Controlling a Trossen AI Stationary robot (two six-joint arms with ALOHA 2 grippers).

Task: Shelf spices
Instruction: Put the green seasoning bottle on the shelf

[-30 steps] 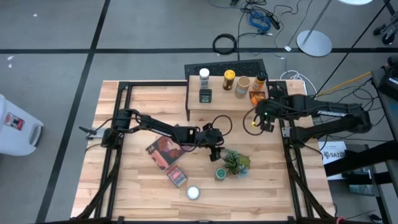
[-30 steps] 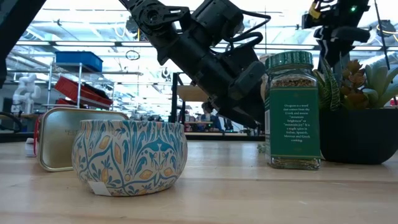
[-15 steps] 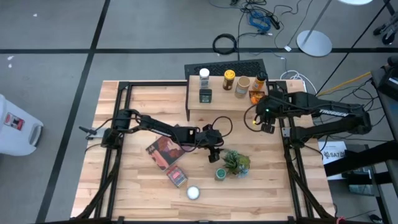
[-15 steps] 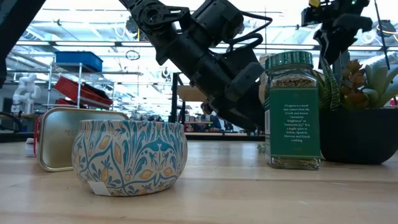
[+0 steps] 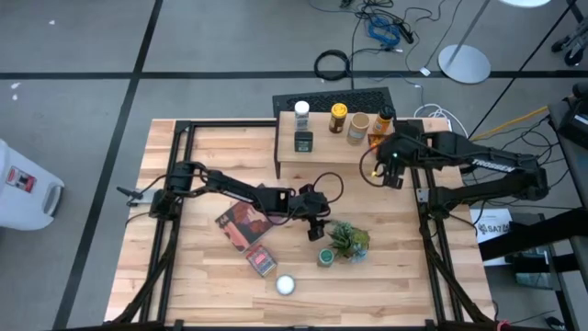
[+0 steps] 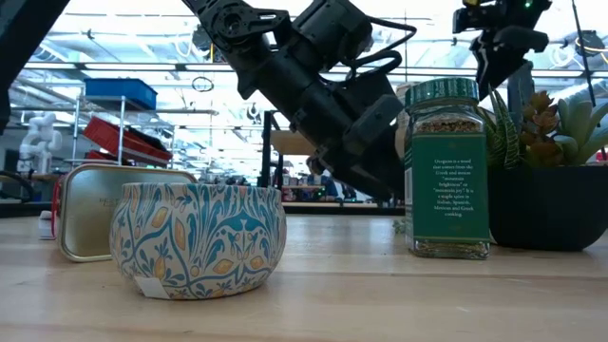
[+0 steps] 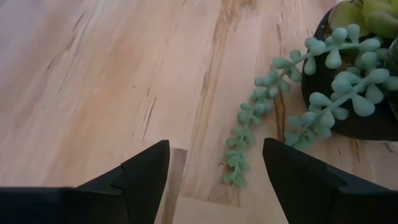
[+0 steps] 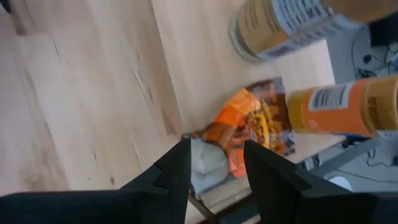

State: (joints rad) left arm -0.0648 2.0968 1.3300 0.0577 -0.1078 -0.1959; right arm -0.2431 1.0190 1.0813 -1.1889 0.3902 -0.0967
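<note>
Orange packet (image 8: 252, 127) lies beyond right gripper's (image 8: 214, 163) parted, empty fingers (image 8: 171, 171).

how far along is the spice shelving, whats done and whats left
Roughly half done. Five jars and an orange packet sit on the shelf. The right gripper hangs empty at the shelf's right end; the left gripper is open beside the plant. Left on the table: green-lid jar, red tin, patterned tin.

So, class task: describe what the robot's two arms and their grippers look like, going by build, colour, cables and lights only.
Both arms are dark, jointed segments with black cables looping alongside. The left gripper has two broad, black, wedge-shaped fingers. The right gripper has matching dark angular fingers, and a small green light glows near its wrist in the high view.
</note>
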